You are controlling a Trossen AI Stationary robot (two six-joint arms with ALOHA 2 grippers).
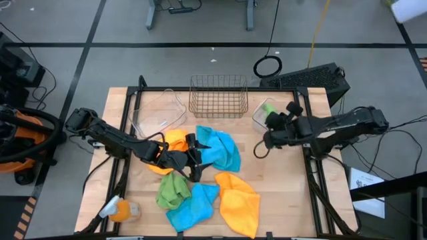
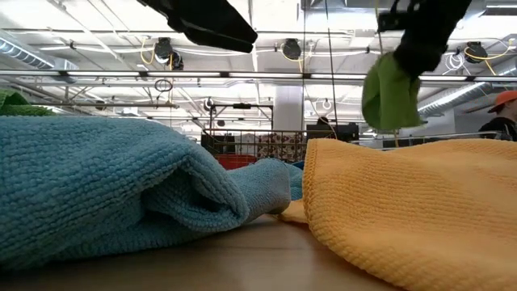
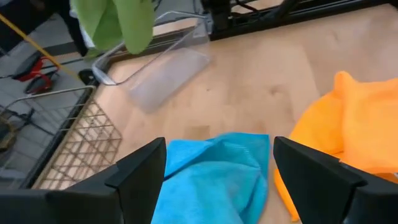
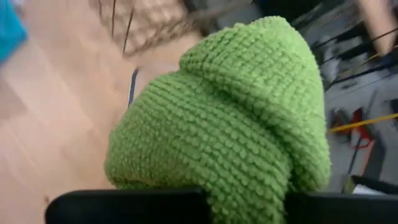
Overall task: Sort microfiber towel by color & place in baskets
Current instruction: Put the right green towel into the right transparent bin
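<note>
My right gripper (image 1: 272, 121) is shut on a green towel (image 2: 390, 93) and holds it in the air above a clear bin (image 1: 260, 113) near the table's far right. A copper wire basket (image 1: 218, 95) stands at the far middle. A second clear bin (image 1: 157, 113) lies to its left. My left gripper (image 3: 217, 177) is open above a blue towel (image 1: 219, 148) at mid-table, one finger on either side of it. An orange towel (image 1: 170, 142) lies under that arm. My right gripper pinches the green towel by a bunched fold (image 4: 236, 180) between its two fingers. The towel is lifted clear of the table and hangs below the gripper as a rounded lump (image 2: 388, 109). How many layers are in the hold is hidden.
Near the front edge lie a green towel (image 1: 173, 190), another blue towel (image 1: 193, 207) and another orange towel (image 1: 239, 203). A small orange-topped object (image 1: 121, 211) sits at the near left corner. Bare wood (image 1: 280, 180) shows right of the pile.
</note>
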